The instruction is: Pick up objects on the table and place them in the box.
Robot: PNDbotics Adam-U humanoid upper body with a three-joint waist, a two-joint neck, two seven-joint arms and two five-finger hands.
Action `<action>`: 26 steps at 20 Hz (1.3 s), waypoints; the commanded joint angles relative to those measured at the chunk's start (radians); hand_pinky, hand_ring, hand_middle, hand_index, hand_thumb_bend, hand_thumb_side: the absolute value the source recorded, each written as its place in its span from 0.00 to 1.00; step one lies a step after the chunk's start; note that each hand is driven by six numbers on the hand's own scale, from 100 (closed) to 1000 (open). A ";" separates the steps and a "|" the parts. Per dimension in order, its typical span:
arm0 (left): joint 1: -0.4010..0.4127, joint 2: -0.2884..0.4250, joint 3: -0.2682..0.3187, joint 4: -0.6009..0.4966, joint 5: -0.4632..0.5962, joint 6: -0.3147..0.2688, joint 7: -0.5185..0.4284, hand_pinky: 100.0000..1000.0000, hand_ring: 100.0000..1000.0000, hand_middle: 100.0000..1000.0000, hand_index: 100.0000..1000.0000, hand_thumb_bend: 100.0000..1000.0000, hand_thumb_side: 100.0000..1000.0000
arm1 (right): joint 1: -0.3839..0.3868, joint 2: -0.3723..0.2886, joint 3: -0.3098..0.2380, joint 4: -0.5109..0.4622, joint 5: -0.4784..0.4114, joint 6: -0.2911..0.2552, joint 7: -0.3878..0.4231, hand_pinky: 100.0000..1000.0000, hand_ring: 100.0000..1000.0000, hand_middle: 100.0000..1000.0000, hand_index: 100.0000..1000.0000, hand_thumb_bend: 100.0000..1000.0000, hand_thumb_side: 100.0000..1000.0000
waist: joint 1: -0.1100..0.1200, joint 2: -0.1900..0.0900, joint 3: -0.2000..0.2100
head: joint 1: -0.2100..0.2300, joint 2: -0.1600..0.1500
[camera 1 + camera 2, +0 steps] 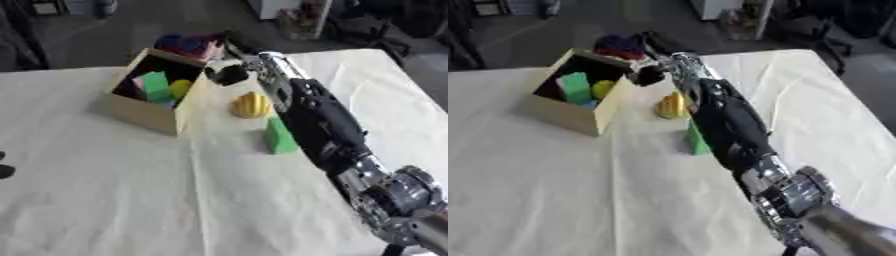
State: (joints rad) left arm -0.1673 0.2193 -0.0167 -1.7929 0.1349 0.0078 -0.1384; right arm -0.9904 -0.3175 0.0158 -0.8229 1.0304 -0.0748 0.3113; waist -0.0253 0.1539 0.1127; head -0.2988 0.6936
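Observation:
An open cardboard box [140, 114] stands at the table's back left. Inside lie a green block [156, 85], a yellow piece [179, 88] and something dark purple [129, 89]. My right arm stretches from the lower right up to the box's far right corner. There my right hand [226, 64] is open, and a blue, red and purple object [186, 45] lies beyond the box's far rim. A yellow ridged object [252, 106] and a green block [280, 137] lie on the cloth beside the arm. A dark bit of my left hand [4, 171] shows at the left edge.
A wrinkled white cloth [114, 200] covers the table. My forearm [319, 120] lies across the table's right half, partly covering the green block. Furniture and clutter [302, 17] stand on the floor beyond the far edge.

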 commanded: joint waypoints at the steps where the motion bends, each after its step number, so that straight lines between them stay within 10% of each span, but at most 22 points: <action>1: -0.005 0.016 0.011 -0.011 -0.006 -0.002 0.005 0.70 0.57 0.58 0.70 0.67 0.50 | -0.010 -0.048 -0.019 0.027 0.015 0.010 0.095 0.81 0.84 0.84 0.96 0.20 0.38 | 0.002 -0.017 -0.004 | 0.006 -0.001; 12: 0.000 0.012 0.012 -0.011 -0.007 -0.004 0.006 0.70 0.56 0.58 0.70 0.67 0.50 | 0.015 -0.042 -0.040 0.130 0.251 0.000 0.244 0.84 0.86 0.86 0.93 0.22 0.35 | 0.009 -0.023 -0.006 | 0.011 -0.010; 18: 0.001 0.010 0.013 -0.009 -0.008 -0.003 0.009 0.70 0.56 0.58 0.70 0.67 0.50 | 0.029 -0.024 -0.050 0.143 0.351 0.016 0.099 0.76 0.73 0.70 0.76 0.18 0.25 | 0.010 -0.021 -0.003 | 0.011 -0.013; 20: 0.002 0.011 0.014 -0.010 -0.008 -0.003 0.009 0.70 0.56 0.58 0.70 0.67 0.50 | 0.028 -0.021 -0.053 0.126 0.358 0.018 0.017 0.69 0.59 0.48 0.48 0.12 0.14 | 0.010 -0.021 -0.002 | 0.012 -0.012; 26: 0.001 0.010 0.014 -0.010 -0.006 -0.003 0.009 0.71 0.56 0.58 0.70 0.67 0.50 | 0.002 -0.017 -0.055 0.047 0.204 0.029 -0.162 0.65 0.53 0.42 0.41 0.11 0.16 | 0.007 -0.024 0.001 | 0.010 -0.012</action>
State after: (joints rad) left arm -0.1592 0.2193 -0.0089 -1.7921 0.1310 0.0063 -0.1323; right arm -0.9600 -0.3203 -0.0358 -0.7391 1.2712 -0.0488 0.1783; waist -0.0201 0.1469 0.1124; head -0.2888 0.6929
